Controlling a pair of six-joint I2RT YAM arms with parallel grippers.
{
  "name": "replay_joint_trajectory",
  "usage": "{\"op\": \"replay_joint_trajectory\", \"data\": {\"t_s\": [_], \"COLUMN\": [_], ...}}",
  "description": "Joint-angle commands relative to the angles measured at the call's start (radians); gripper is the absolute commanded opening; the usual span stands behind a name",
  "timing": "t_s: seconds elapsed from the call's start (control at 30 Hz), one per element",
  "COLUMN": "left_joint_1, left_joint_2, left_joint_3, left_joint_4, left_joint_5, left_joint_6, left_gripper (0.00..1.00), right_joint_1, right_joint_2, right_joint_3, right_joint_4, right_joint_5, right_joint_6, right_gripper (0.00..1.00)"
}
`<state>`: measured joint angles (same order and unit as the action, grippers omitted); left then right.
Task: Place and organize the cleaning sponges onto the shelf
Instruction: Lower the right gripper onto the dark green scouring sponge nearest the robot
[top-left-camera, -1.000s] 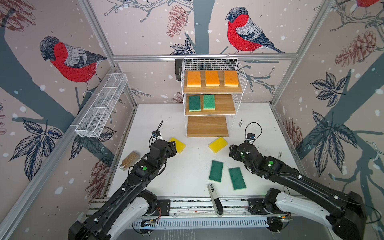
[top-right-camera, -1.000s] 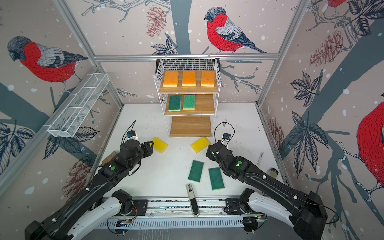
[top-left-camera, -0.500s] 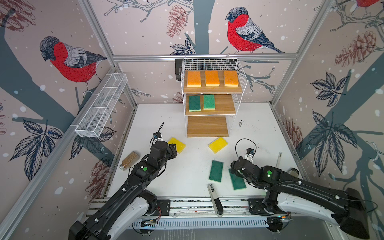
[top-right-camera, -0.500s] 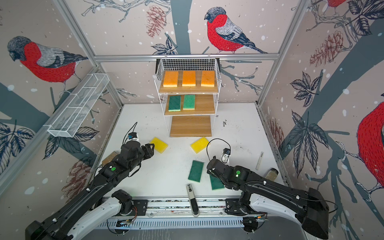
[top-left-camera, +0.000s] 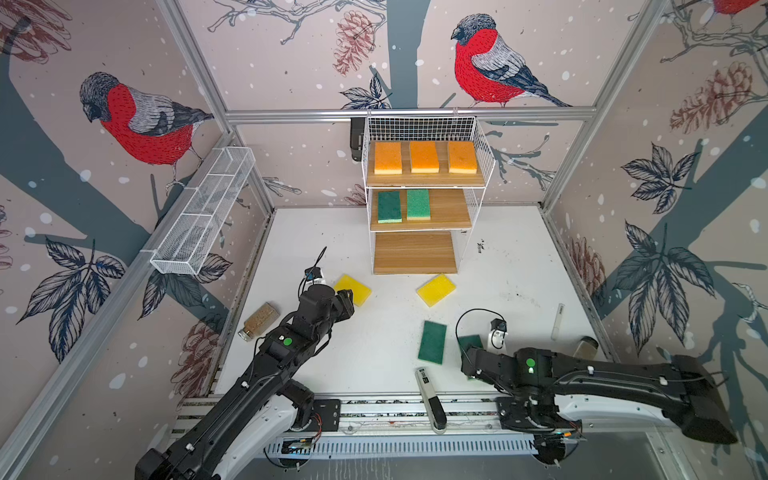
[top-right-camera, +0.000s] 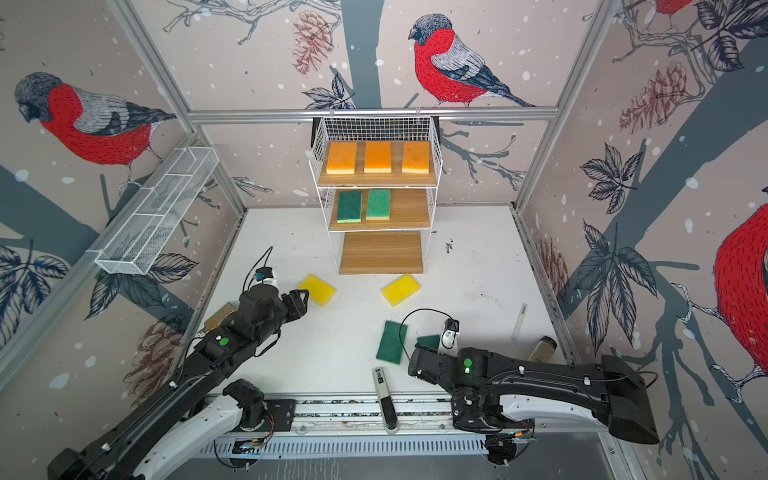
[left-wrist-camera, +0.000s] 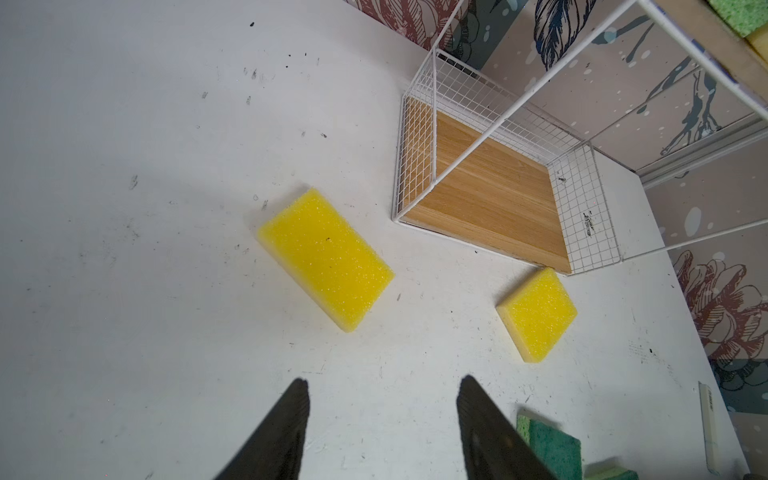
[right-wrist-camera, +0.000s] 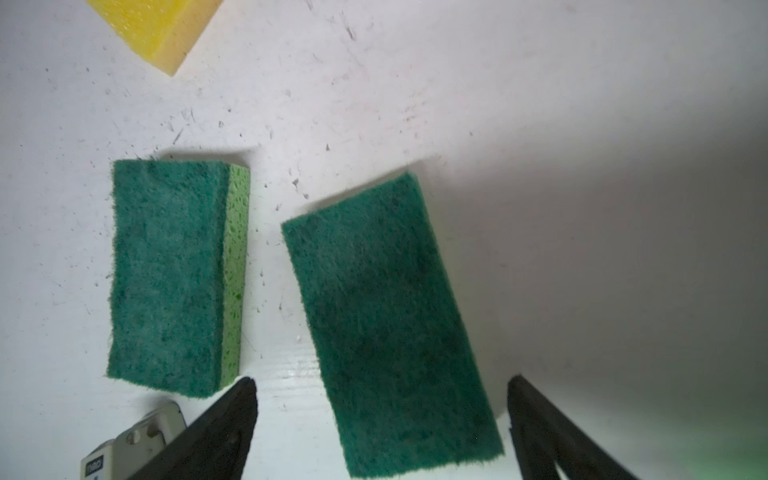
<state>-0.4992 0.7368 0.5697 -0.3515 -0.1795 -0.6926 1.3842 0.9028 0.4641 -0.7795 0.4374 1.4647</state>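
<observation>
My right gripper (right-wrist-camera: 382, 379) is hovering wide open astride a green sponge (right-wrist-camera: 390, 328) lying lengthwise between my fingers; my left gripper (left-wrist-camera: 383, 380) is hanging half-open, empty.

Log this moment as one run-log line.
left gripper open, facing yellow sponge | right gripper open over green sponge | shelf bottom board bare

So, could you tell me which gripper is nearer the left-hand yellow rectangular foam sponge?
Left. The left gripper sits just short of that yellow sponge; the right gripper is farther off, above a green rectangular scouring sponge.
</observation>
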Motion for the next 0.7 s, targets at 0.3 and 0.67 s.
{"op": "replay_joint_trajectory", "data": {"t_s": [0.3, 0.67], "left_joint_1": [-0.001, 0.000], "left_joint_2": [-0.035, -0.073], "left_joint_3": [-0.010, -0.026], "left_joint_4": [-0.010, -0.026], "left_joint_5": [0.011, -0.003], "left_joint_6": [-0.029, -0.058], "left_gripper": [0.59, 0.59], "right_joint_1": [0.088, 0.087], "right_joint_2": [0.065, 0.117], "right_joint_3": [-0.018, -0.018], "right_joint_4": [-0.009, 0.061], "right_joint_5": [0.024, 0.054], "right_joint_6": [0.082, -0.022], "right_gripper": [0.95, 0.96]}}
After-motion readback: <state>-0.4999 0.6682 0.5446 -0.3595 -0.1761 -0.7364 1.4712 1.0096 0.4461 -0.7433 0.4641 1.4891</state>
